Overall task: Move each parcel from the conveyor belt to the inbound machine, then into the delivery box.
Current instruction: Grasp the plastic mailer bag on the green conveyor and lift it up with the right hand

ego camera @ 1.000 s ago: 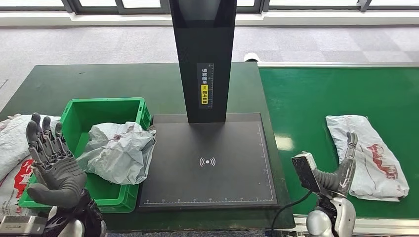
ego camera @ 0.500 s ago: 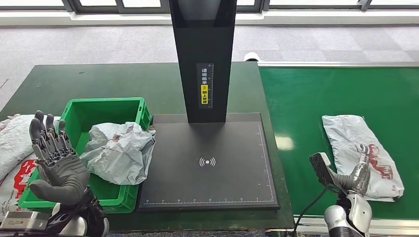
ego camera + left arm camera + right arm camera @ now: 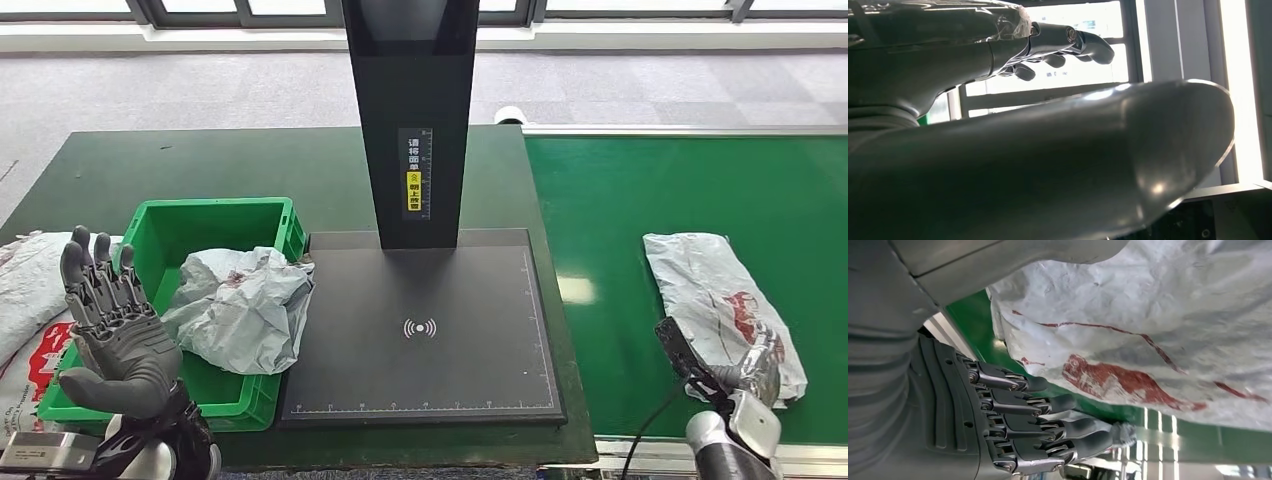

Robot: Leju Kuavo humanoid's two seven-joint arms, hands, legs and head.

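Your right hand [image 3: 755, 372] sits at the near end of the parcel [image 3: 722, 300] on the belt [image 3: 640, 200], fingers sliding under its edge, not yet closed. The slack plastic may slip out when you lift. Your left hand [image 3: 112, 325] is open, empty.

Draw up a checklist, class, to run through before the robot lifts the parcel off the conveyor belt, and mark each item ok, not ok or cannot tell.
1. Parcel lies flat on the conveyor belt: ok.
2. Right hand is at the parcel's near end: ok.
3. Right hand has a firm hold on the parcel: cannot tell; the fingers sit at its edge.
4. Inbound machine's scan plate is bare: ok.
5. Left hand is raised, holding nothing: ok.
6. Green delivery box has room: cannot tell; a crumpled parcel already fills much of it.
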